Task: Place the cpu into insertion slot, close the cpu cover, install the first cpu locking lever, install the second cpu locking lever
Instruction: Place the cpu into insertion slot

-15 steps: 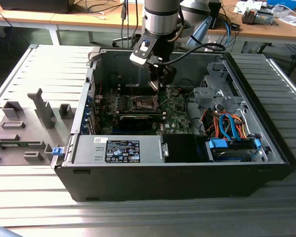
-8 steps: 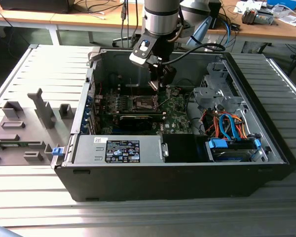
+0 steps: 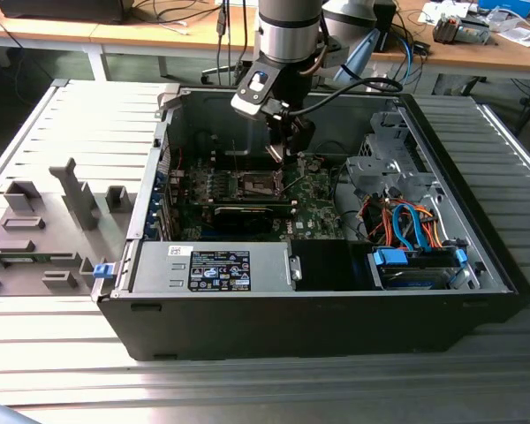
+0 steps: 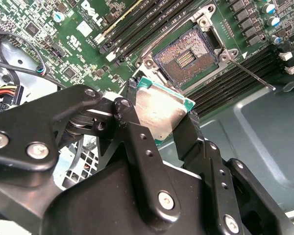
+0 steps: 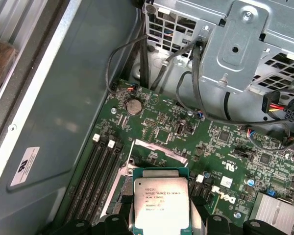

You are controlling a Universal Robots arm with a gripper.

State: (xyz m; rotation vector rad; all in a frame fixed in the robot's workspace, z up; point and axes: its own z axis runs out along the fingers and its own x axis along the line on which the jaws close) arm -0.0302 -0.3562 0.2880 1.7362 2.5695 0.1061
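An open computer case point(image 3: 336, 327) lies on its side on a slatted metal table point(image 3: 247, 389), with the green circuit board point(image 3: 314, 199) exposed on its floor. The robot arm point(image 3: 289, 35) reaches down into the case from the far side. Its claw point(image 3: 289, 146) hangs above the middle of the board.

In both wrist views the claw point(image 4: 161, 110) point(image 5: 164, 227) is closed on the chip point(image 4: 159, 115) point(image 5: 161, 200). One black finger point(image 4: 132, 122) presses one edge and the opposite finger presses the other. The chip is flat and square, with a dull silver top and a green rim. It is held clear of the board, near the socket point(image 4: 186, 56) but not in it.

In the second wrist view the socket lies uncovered, its dark field of contacts showing inside a silver rim. A thin locking lever point(image 4: 250, 76) juts out free from one corner of the socket, across the long memory slots point(image 4: 235, 90). In the first wrist view a thin silver cover frame point(image 5: 159, 147) appears raised just beyond the chip; its exact tilt cannot be told.

Also in the first wrist view, a round coin battery point(image 5: 133, 106) sits on the board, and black cables lead to a perforated metal drive cage point(image 5: 250, 44).

In the exterior view a power supply box point(image 3: 221, 265) fills the near side of the case. Blue and orange cables point(image 3: 411, 225) run at the exterior view's right. Grey plastic fixtures point(image 3: 35, 230) stand on the table at the exterior view's left.
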